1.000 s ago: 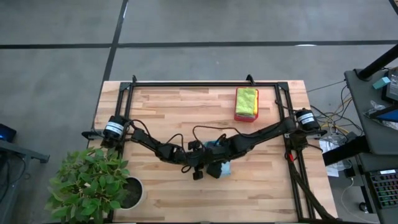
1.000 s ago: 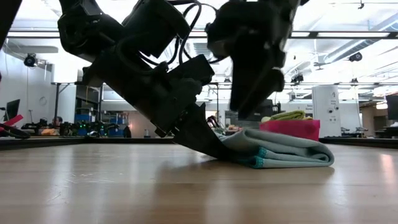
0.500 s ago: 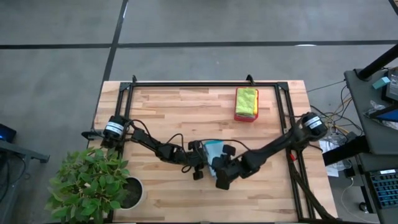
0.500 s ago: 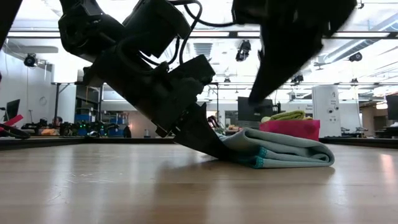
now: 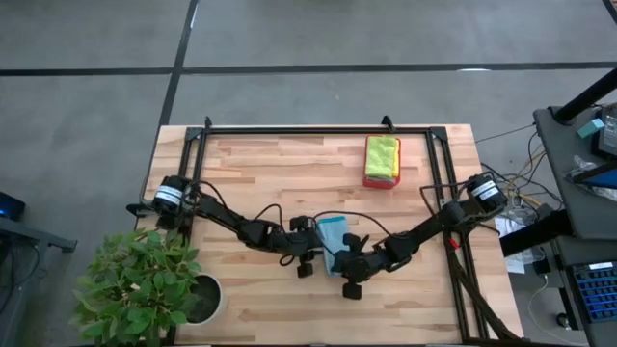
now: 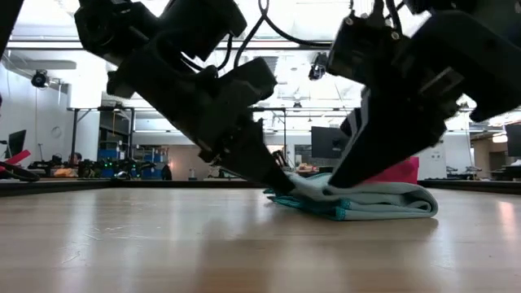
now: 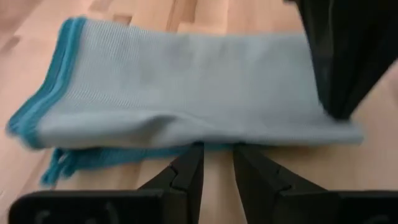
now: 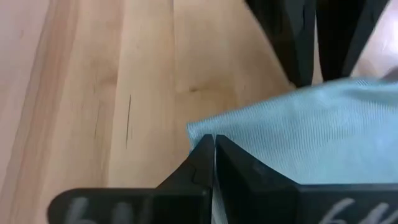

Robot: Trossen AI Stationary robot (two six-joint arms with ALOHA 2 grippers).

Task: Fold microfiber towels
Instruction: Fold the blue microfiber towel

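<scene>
A light blue microfiber towel (image 5: 334, 229), folded into layers with teal hems, lies at the table's middle (image 6: 383, 202). My left gripper (image 7: 216, 155) reaches it from the table's left and is a little open at its edge (image 6: 281, 183). My right gripper (image 8: 213, 142) slants down from the right onto the towel's near corner, fingers shut (image 6: 332, 185). More towels, lime green and yellow (image 5: 383, 154), lie stacked in the pink-red tray. My left gripper has its two fingertips at the towel's folded edge (image 7: 211, 142), slanting down from the table's left. That edge is raised a little off the wood while the rest lies flat. My right gripper is closed over the towel's near corner (image 8: 198, 132), slanting down from the right. Its own fingers hide how much cloth lies between them. The towel rests on the table.
The pink-red tray (image 5: 370, 179) stands at the far right of the table and shows behind the towel in the low view (image 6: 399, 169). A potted plant (image 5: 145, 284) stands at the near left corner. A black frame (image 5: 318, 129) borders the far side.
My right gripper has swung from above the towel toward the table's near edge, rolled, and sunk onto the towel's near corner. The towel has stayed where it was.
</scene>
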